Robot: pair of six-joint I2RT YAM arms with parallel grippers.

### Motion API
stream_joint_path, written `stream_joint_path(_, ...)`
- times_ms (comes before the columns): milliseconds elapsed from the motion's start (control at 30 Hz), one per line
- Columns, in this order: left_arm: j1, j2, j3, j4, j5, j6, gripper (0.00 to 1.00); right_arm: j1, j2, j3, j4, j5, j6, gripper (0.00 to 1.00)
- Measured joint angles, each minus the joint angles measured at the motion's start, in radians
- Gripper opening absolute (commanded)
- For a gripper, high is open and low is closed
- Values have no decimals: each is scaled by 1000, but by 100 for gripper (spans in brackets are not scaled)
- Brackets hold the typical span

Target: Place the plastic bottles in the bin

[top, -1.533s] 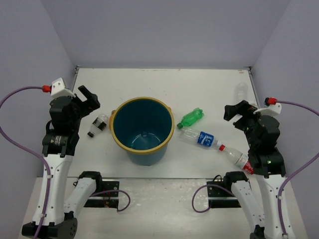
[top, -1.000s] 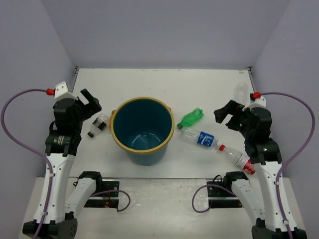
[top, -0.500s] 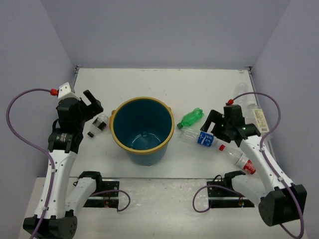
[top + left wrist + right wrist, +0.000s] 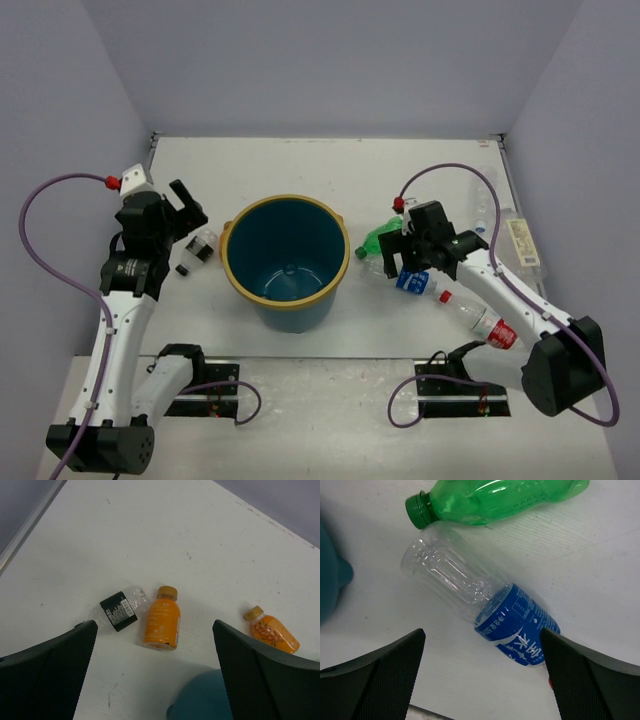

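The teal bin (image 4: 240, 283) with its tan rim stands upright mid-table. Right of it lie a green bottle (image 4: 384, 237), a clear blue-labelled bottle (image 4: 419, 282) and a red-labelled bottle (image 4: 480, 319). My right gripper (image 4: 399, 254) hangs open over the blue-labelled bottle (image 4: 517, 628), its fingers (image 4: 375, 675) wide on either side, gripping nothing. The green bottle (image 4: 500, 500) lies just beyond. Left of the bin lies a dark-labelled bottle (image 4: 195, 251). My left gripper (image 4: 187, 212) is open above it. The left wrist view shows that bottle (image 4: 118, 611) beside two orange bottles (image 4: 161, 623).
Another clear bottle (image 4: 484, 187) lies by the right wall, next to a white strip (image 4: 521, 241). The second orange bottle (image 4: 272, 633) lies further right in the left wrist view. The bin's teal side (image 4: 200, 700) shows between the left fingers. Walls enclose the table.
My right arm has swung left and down from the right wall until its gripper is over the blue-labelled bottle. The left gripper has edged slightly toward the dark-labelled bottle. No bottle has moved.
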Motion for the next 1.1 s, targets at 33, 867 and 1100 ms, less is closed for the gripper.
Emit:
stream_joint_path(33,0,4,0,0,-3,0,100,4,19,1,0,-1,-45,99)
stream_joint_path(867,0,20,0,-8,-97,-24,100,37,424,35,44,-37,-400,30)
stream_joint_path(1100,0,22,0,-9,-112,-33,100,97,369,24,19,-31,-379,25)
